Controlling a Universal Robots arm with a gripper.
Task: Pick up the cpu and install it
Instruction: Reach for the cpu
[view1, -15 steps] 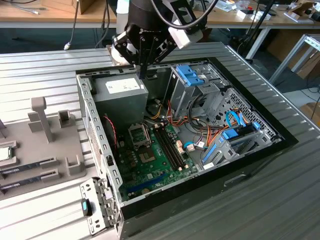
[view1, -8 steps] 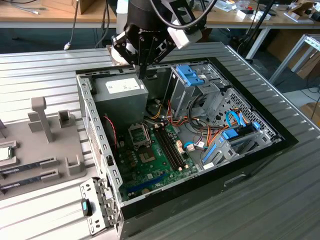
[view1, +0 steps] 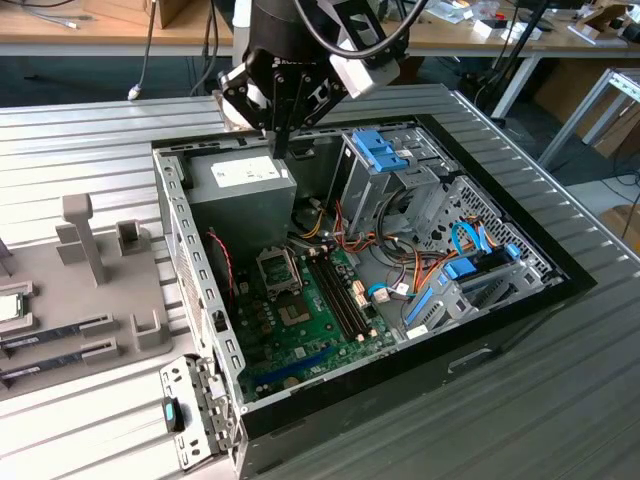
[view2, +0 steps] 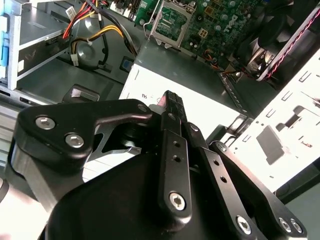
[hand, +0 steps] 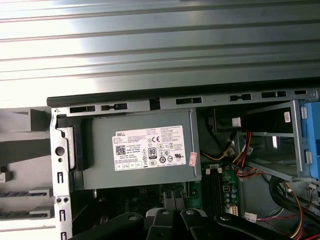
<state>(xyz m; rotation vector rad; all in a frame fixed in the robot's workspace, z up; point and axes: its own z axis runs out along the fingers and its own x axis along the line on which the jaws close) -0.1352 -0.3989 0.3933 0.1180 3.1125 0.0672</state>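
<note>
The cpu (view1: 8, 306) is lying flat on a grey holder (view1: 110, 300) at the far edge of the exterior view's left, silvery face up. It is sitting outside the computer case (view1: 200, 290), and two memory sticks (view1: 55, 329) are lying near it on the same holder. The holder is resting on the ribbed bench (view1: 90, 140). Being square, the chip is offering no long axis to line up with.

From the pincer (view1: 279, 150), the cpu is lying well apart toward the exterior view's left, beyond the case wall and lower down. That sideways gap across the wall looks like the relation the pickup is turning on.

The pincer is hanging inside the case outline, pointing down over the grey power supply (view1: 240, 180). Its fingers are drawn narrow, seemingly pressed together, and they are gripping nothing, as the second wrist view is also suggesting (view2: 174, 100). The open socket (view1: 279, 268) on the green board is waiting unfilled, nearer the pincer than the chip is.
</note>
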